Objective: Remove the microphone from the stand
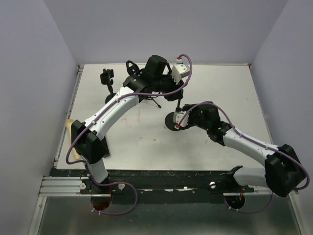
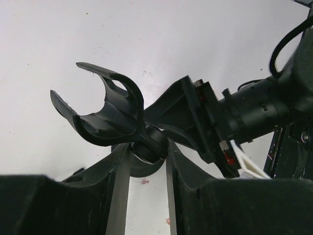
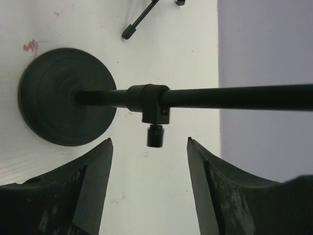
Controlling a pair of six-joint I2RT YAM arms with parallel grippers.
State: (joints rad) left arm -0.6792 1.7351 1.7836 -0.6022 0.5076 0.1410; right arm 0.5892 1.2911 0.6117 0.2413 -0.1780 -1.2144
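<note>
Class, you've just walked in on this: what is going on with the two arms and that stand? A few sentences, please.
The left tool is shut on the neck of the microphone stand, just under its clip. The clip holds nothing in the left wrist view. The right tool is open lower down, its fingers pointing at the stand's pole but not touching it, close to the round base on the table.

The top camera looks steeply down from above the near edge of the table (image 1: 146, 142), far enough to take in all of it. Both wrist cameras face the table from very near the stand (image 1: 171, 122): the left at its clip (image 2: 105, 115), the right at its pole (image 3: 234, 97) and base (image 3: 54, 98). All three views share the stand
</note>
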